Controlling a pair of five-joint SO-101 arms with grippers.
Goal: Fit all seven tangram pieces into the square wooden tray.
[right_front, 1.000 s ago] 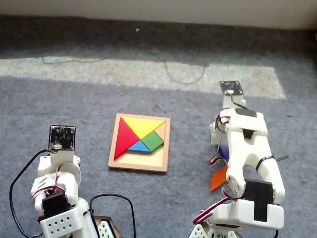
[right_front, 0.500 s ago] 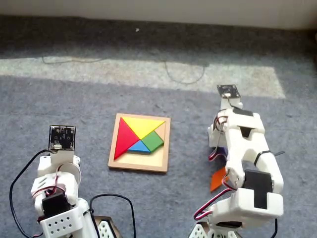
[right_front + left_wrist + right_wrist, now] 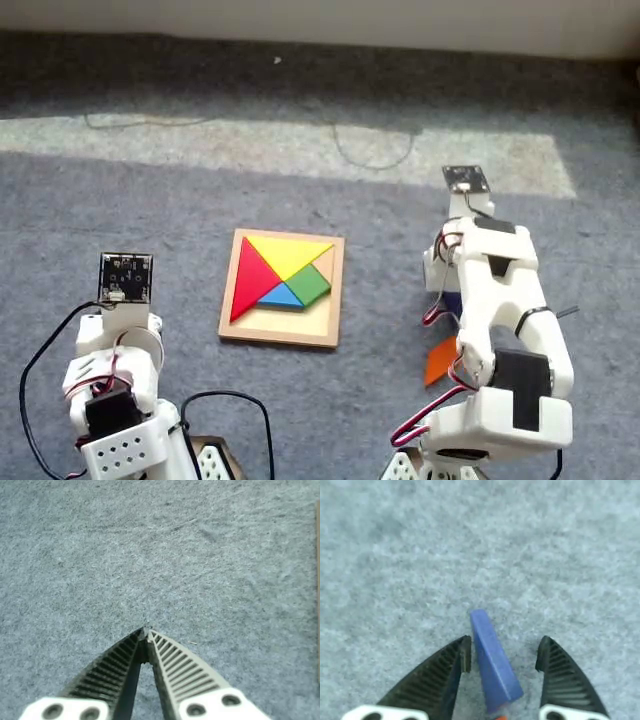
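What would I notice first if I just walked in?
The bright tangram pieces in the square wooden tray, in the middle of the grey carpet. Next, a blue piece between the open fingers of the right gripper, and an orange piece lying beside that arm.

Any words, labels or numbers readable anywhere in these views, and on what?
No text can be read.
The tray and the blue piece are plain and carry no marks.
The black board has only specks, too small to read.
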